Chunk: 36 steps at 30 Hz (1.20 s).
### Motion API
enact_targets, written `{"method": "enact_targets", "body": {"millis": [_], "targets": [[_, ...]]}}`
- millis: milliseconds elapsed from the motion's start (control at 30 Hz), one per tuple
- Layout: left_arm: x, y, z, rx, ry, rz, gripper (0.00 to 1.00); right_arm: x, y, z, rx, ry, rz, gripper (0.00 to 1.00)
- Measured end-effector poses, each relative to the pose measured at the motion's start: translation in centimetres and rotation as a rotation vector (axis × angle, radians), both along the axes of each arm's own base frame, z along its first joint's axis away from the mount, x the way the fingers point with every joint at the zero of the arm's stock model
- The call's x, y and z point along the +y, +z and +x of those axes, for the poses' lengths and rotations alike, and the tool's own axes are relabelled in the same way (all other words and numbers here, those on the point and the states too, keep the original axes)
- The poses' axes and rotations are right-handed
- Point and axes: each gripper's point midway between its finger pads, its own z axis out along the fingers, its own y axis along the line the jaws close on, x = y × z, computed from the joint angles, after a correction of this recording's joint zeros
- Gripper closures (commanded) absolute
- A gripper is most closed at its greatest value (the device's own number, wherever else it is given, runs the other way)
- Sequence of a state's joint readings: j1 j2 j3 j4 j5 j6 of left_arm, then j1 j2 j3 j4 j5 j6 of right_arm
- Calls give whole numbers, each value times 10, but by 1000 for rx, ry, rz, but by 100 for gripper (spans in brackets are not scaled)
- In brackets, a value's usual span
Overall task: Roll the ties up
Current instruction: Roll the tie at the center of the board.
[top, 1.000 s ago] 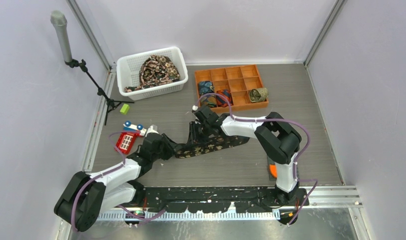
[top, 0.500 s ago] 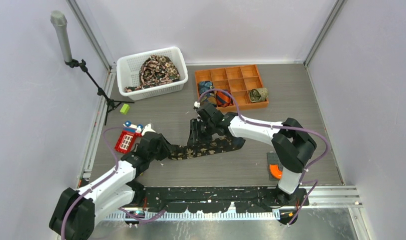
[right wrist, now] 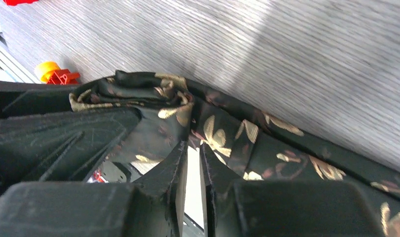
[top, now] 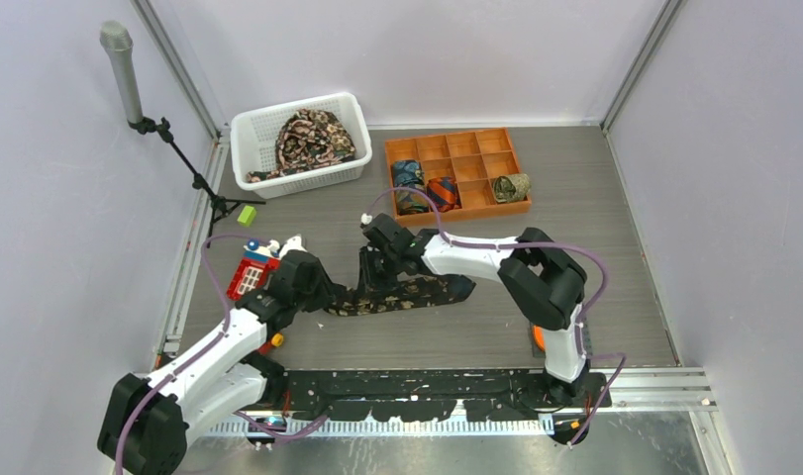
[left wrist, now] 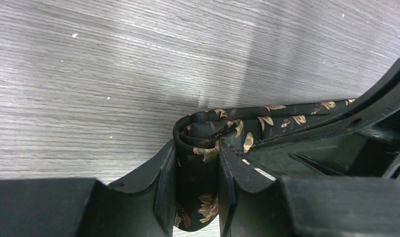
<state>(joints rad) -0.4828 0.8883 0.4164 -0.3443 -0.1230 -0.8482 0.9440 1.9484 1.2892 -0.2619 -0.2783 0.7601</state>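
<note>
A black tie (top: pixel 417 290) with tan floral print lies across the middle of the table, and its left end is wound into a small roll. My left gripper (top: pixel 318 292) is shut on that roll (left wrist: pixel 200 140), which stands between its fingers (left wrist: pixel 197 150). Just right of it, my right gripper (top: pixel 370 269) moves just over the flat part of the tie (right wrist: pixel 227 133). Its jaws (right wrist: pixel 190 145) are nearly together and still closing, with nothing between their tips. The left gripper's black body (right wrist: pixel 50 133) fills the left of the right wrist view.
A white basket (top: pixel 241 129) at the back left holds a heap of ties (top: pixel 313 134). An orange compartment tray (top: pixel 447 136) at the back holds rolled ties (top: pixel 511 186). A red toy (top: pixel 249 277), green block (top: pixel 246 214), microphone stand (top: pixel 130 79) and orange object (top: pixel 539 339) are around.
Both grippers and the tie have shifted a little to the left. The right gripper opened wider, then began to close just over the tie closer to the roll. The left grip is unchanged.
</note>
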Motion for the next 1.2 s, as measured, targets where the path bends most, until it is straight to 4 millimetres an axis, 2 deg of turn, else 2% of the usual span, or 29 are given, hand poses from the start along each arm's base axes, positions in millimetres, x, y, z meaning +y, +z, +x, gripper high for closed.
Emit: {"method": "enact_targets", "body": {"millis": [267,600,867,1200], "targets": [[4,1,-1,29,-21,51,90,20,-7,5,10,-1,7,84],[8,7,-1,47,-29,93,91,36,-19,0,34,3,13,85],[9,9,3,68,-42,129,92,49,-19,0,54,-1,46,87],[1,8,7,99,-98,223,93,53,-18,0,66,-9,71,87]]}}
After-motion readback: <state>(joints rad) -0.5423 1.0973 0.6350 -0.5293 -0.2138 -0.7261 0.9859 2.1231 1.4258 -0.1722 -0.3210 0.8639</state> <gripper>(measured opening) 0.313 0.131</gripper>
